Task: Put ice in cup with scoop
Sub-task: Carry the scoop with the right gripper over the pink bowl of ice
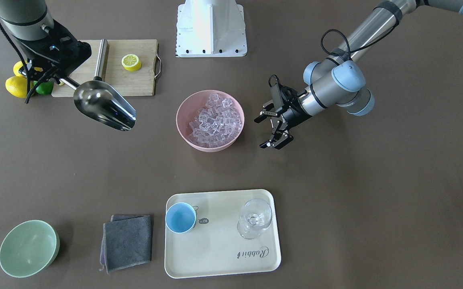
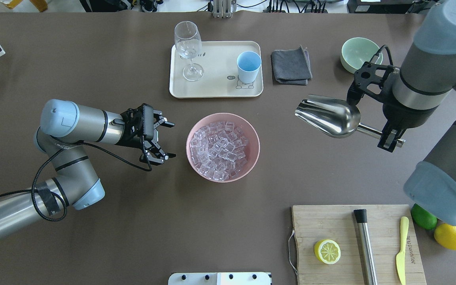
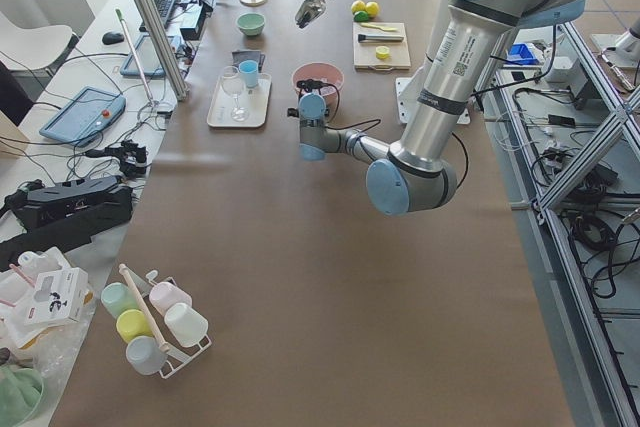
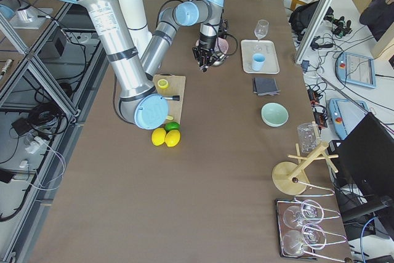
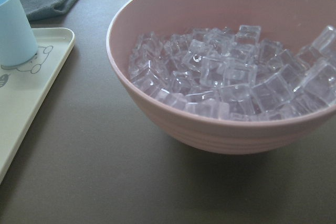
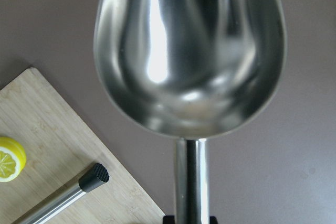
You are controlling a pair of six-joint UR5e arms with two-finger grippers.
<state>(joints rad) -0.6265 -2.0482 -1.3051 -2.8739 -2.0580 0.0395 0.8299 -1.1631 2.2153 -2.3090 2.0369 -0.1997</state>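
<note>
- Scoop (image 2: 328,118): shiny steel, trough empty, held above the table on the robot's right of the pink bowl (image 5: 231,132).
- Right gripper (image 2: 389,136): clamped on the scoop's handle.
- Left gripper (image 2: 171,140): fingers spread apart, just beside the bowl's opposite side.
- Ice (image 2: 220,150): clear cubes heaped in the bowl.
- Cup (image 2: 248,67): light blue, upright on the tray (image 2: 212,85) beyond the bowl, beside a wine glass (image 2: 189,49).
- Tray lettering appears to read "Rabbit".

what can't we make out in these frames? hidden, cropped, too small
- How the right gripper clamps the scoop handle: right wrist view, cut off at the bottom edge.
- Lime: overhead view, partly behind the right arm.
- Cup: left wrist view, cropped by the left edge.
- Ice: exterior left view, too small to tell single cubes.
</note>
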